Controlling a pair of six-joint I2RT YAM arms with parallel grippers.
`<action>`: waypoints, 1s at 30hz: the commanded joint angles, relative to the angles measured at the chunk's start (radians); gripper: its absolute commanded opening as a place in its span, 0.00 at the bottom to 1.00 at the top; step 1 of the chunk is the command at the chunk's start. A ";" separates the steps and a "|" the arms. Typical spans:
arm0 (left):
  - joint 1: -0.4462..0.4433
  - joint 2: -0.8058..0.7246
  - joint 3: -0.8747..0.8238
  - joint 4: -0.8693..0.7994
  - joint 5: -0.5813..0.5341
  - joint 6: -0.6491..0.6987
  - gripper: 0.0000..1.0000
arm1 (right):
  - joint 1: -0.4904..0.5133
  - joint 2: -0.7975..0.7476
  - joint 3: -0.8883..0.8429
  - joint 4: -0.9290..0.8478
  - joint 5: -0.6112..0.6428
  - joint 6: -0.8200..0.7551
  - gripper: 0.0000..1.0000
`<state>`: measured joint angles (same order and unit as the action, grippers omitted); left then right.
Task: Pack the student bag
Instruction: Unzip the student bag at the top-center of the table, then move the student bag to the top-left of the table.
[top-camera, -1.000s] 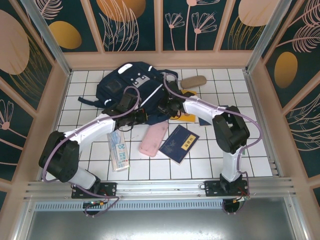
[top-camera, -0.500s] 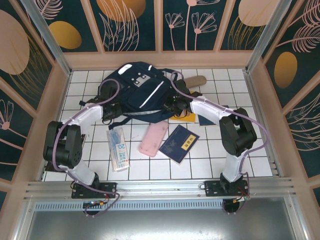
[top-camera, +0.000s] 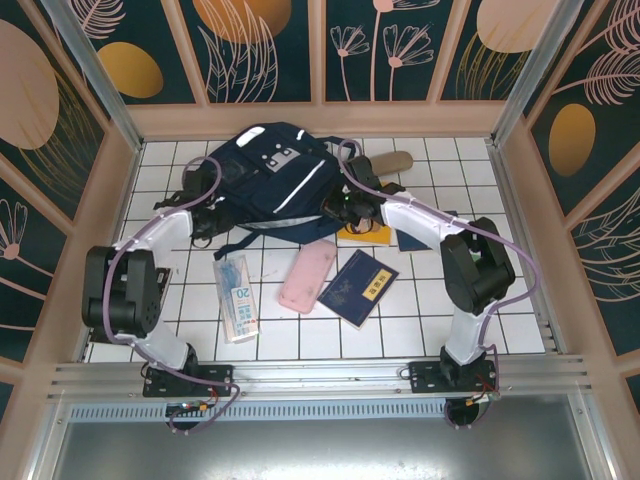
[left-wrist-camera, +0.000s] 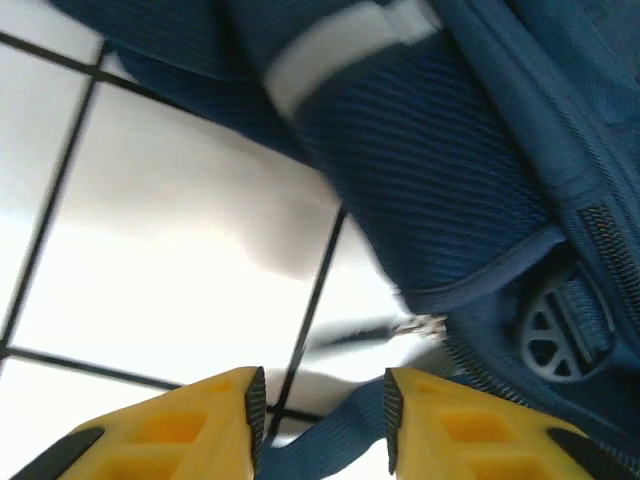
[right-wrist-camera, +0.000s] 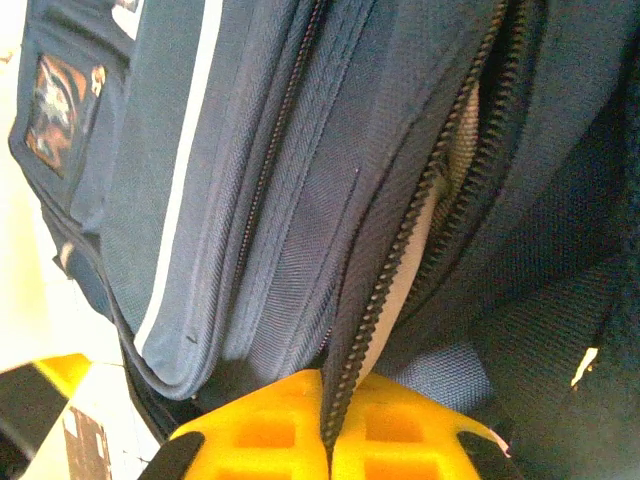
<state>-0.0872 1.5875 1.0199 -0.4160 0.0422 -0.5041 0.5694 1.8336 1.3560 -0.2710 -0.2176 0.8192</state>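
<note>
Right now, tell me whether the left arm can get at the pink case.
Probably yes. The pink case lies bare on the tiles, nothing on it. The left fingers sit at the bag, on its left side, open and empty, with a strap on the tiles below them.

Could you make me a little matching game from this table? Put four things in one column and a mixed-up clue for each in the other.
Things:
1. student bag
2. pink case
3. dark-blue booklet
4. packet marked 20

Clues:
A. lies between the packet and the booklet
B. carries a yellow label
C. largest item, with a white stripe
D. leftmost of the small items

Pairs: 1-C, 2-A, 3-B, 4-D
</note>
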 joint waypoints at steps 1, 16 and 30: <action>0.005 -0.103 -0.028 -0.004 0.091 0.022 0.46 | -0.017 -0.001 0.054 -0.005 0.037 -0.051 0.36; -0.313 0.018 0.233 0.091 0.063 0.133 0.49 | -0.058 -0.258 -0.204 0.120 0.210 -0.071 0.84; -0.474 0.428 0.571 -0.005 -0.076 0.344 0.52 | -0.085 -0.467 -0.393 0.178 0.303 -0.112 0.87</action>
<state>-0.5518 1.9724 1.5322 -0.3725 0.0120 -0.2298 0.4896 1.4117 0.9886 -0.1135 0.0376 0.7349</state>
